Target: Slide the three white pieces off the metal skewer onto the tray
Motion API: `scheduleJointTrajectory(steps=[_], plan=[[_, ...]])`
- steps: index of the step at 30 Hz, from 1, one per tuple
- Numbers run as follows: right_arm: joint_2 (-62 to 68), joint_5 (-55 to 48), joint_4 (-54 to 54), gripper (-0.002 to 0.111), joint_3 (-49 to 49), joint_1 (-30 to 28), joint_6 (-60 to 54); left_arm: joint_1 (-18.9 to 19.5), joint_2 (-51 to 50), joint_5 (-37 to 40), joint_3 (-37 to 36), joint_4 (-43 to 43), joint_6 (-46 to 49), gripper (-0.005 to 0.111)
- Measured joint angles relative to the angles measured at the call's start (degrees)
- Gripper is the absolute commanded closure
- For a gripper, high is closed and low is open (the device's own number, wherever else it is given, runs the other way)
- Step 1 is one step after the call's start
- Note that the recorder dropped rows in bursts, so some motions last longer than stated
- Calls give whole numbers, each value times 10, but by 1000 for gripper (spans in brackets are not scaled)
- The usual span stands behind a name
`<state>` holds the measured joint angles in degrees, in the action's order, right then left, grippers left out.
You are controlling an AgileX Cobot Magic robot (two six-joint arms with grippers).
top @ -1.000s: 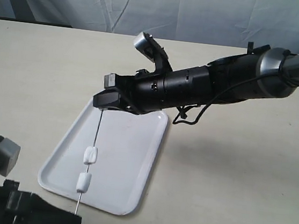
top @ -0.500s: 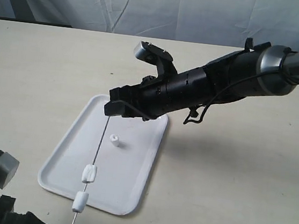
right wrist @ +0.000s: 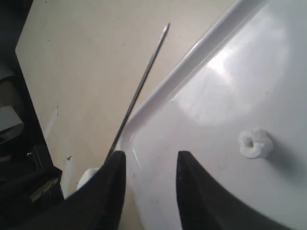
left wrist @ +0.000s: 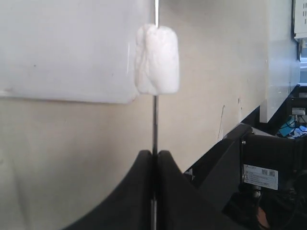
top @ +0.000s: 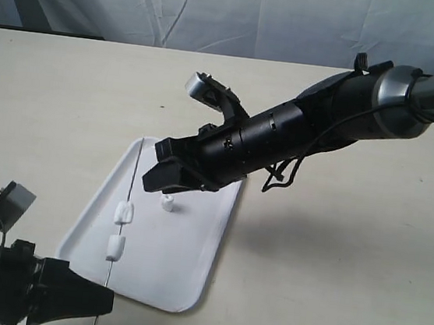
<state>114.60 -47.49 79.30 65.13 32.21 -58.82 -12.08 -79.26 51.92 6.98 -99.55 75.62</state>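
Exterior view: the left end effector (top: 97,303) is clamped on the near end of the metal skewer (top: 131,180), which runs away from it above the left side of the tray (top: 189,269) on the counter (top: 344,287). The upper threaded piece (top: 124,213) and the lower threaded piece (top: 116,247) sit on the rod, slightly apart. The loose piece (top: 168,204) lies on the tray floor under the right end effector (top: 156,177). Left wrist view: both black fingers (left wrist: 136,191) press together on the rod, and the lower threaded piece appears over the tray's rim. Right wrist view: the jaws stand apart with nothing between them, the skewer's free tip passes beside one finger, and the loose piece rests well inside the tray. Likely hazards: a piece stripped this close to the rim may drop onto the counter. A sideways push may also pivot the thin rod in its clamp.
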Motion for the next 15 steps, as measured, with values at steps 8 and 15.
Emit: scheduleJointTrajectory(steps=[8, 15], plan=[[0, -48, 25, 74, 0, 0, 3, 0, 0, 1, 25, 0, -7, 107], [0, -83, 31, 72, 0, 0, -2, 0, 0, 2, 34, 0, -15, 107]])
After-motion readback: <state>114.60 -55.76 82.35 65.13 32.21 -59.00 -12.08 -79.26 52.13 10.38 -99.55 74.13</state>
